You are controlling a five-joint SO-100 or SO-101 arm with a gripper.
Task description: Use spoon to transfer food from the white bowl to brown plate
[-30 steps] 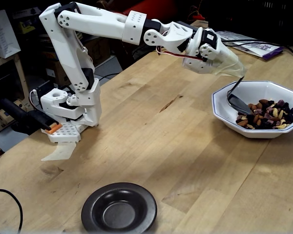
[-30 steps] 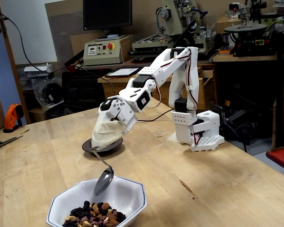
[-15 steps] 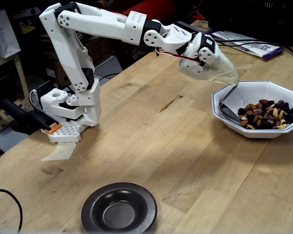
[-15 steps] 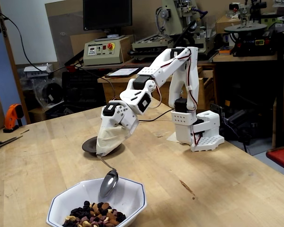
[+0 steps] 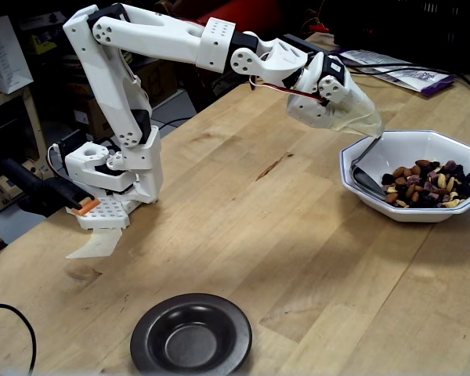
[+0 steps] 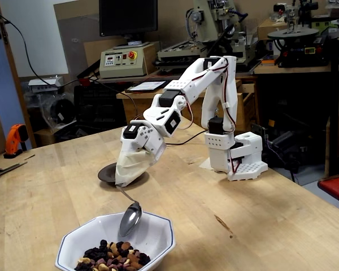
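My gripper point(image 5: 366, 125) point(image 6: 125, 179) is wrapped in a pale cover and shut on the spoon's handle. The spoon point(image 5: 365, 180) point(image 6: 130, 218) hangs down from it, its oval bowl inside the white bowl point(image 5: 403, 147) point(image 6: 163, 224) on the bare side, near the wall. The food point(image 5: 427, 185) point(image 6: 114, 261), a heap of nuts and raisins, lies at the other side of that bowl; whether the spoon touches it I cannot tell. The brown plate point(image 5: 191, 335) stands empty at the table's near edge in a fixed view, and in the other fixed view the brown plate point(image 6: 105, 174) is partly hidden behind the gripper.
The arm's white base point(image 5: 113, 184) point(image 6: 237, 155) is clamped at the table edge. A purple and white packet point(image 5: 407, 77) lies behind the bowl. A black cable point(image 5: 8, 313) loops at the near left corner. Benches with machines stand beyond the table.
Since a second ago the gripper has dropped and tilted, bringing the spoon lower into the bowl's bare side. Nothing has moved in the last half second.
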